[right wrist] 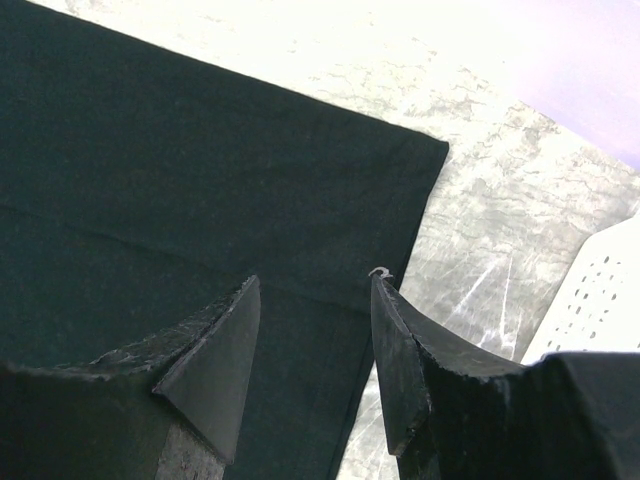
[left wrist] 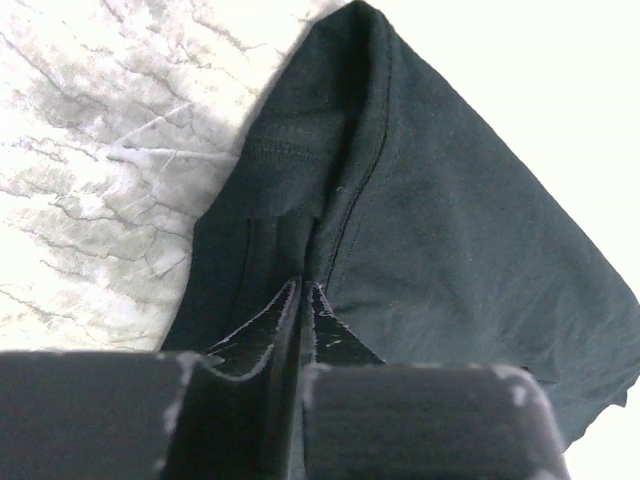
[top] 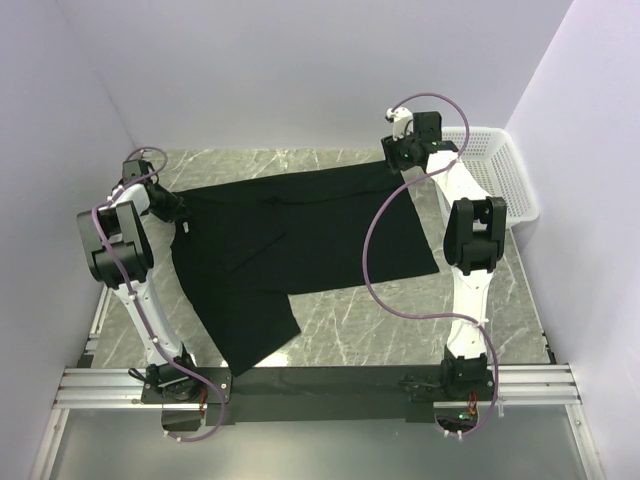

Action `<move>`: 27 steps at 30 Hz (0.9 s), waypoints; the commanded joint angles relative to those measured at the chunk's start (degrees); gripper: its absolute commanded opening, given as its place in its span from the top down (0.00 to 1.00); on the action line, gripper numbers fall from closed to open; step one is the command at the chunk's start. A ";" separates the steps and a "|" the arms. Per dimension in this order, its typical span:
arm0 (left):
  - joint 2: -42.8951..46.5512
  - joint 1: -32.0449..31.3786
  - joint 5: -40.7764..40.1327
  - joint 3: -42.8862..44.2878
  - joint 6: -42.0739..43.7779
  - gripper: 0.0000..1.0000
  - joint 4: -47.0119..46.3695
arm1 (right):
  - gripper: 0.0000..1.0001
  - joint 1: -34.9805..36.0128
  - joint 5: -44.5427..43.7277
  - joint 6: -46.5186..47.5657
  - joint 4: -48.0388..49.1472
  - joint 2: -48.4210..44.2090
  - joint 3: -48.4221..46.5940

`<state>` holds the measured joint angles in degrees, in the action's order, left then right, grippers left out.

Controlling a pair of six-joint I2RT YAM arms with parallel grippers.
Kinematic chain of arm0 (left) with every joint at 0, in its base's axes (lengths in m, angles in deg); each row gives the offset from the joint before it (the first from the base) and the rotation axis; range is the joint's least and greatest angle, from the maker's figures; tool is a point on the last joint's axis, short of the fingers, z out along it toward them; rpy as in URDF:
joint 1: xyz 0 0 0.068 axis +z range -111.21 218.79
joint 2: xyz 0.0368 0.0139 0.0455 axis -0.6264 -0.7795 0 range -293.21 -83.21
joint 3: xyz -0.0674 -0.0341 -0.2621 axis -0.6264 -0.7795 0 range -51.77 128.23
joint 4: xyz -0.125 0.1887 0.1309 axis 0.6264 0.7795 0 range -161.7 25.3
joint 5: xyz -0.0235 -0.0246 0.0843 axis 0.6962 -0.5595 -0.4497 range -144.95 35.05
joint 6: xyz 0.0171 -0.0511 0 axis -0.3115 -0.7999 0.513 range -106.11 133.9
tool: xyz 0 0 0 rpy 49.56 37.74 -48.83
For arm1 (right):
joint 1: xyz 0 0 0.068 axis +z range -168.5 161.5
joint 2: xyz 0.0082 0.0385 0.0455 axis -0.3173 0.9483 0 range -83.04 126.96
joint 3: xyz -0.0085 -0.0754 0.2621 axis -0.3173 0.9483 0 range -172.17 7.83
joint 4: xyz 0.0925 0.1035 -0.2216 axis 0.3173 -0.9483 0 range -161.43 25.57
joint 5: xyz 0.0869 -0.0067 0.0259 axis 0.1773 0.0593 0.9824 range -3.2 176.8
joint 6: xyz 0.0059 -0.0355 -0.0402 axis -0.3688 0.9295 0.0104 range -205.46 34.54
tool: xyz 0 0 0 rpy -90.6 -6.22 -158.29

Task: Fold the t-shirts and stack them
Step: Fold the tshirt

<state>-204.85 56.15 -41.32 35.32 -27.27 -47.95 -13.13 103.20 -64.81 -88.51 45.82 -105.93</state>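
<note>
One shirt lies spread on the table, its long axis running left to right with the straight hem toward my right. My left gripper pinches a fold at its left end. My right gripper hangs agape over the far hem corner.

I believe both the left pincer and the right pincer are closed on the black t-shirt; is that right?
Not quite: the right pincer is open, its fingers apart over the t-shirt near its corner, as the right wrist view shows. The left pincer is indeed closed on it.
</note>
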 commanded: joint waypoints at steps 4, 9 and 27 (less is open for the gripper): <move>-0.35 -0.23 -0.09 2.65 1.09 0.99 0.51 | 0.45 -0.62 0.82 -0.34 0.26 -0.71 0.55; 0.88 0.39 -0.27 2.74 1.79 0.99 1.04 | 0.45 -0.80 0.82 -0.34 0.43 -0.80 1.08; 1.76 0.30 3.51 2.65 1.44 0.67 -0.02 | 0.45 -0.80 1.09 -0.34 0.17 -0.54 0.90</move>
<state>-204.96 56.96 -39.38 36.04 -25.74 -46.99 -13.31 103.84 -64.84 -88.71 45.82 -104.55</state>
